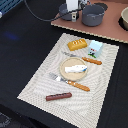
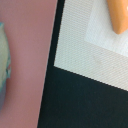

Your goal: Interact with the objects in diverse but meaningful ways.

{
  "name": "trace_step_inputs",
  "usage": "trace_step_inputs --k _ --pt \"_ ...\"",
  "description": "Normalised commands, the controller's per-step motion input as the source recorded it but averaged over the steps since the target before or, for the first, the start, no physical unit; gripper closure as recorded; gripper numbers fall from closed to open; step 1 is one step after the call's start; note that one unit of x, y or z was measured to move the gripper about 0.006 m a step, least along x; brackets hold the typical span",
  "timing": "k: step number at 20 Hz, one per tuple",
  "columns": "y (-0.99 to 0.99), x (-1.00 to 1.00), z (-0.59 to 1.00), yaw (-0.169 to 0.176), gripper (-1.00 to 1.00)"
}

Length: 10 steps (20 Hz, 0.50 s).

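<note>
On the exterior view's left, the brown sausage stick (image 1: 58,96) lies near on the placemat (image 1: 35,85), untouched. Centre, the white tube (image 1: 75,67) rests on a wooden plate (image 1: 64,71); the yellow bread block (image 1: 77,45) sits farther back. At the far edge the tool (image 1: 73,16) hovers beside the grey pot (image 1: 93,15); whether its jaws are apart I cannot tell. Nothing looks handled yet.

a striped beige woven placemat (image 1: 40,82) lies on the black tabletop (image 1: 20,35), with a pinkish-brown flat board (image 1: 107,31) up at about 1 o'clock from it
</note>
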Motion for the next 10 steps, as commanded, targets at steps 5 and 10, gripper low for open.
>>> trace_step_inputs --k 5,10 --pt "-0.60 0.40 0.03 -0.049 -1.00" --pt "-0.72 0.65 0.01 -0.035 -1.00"
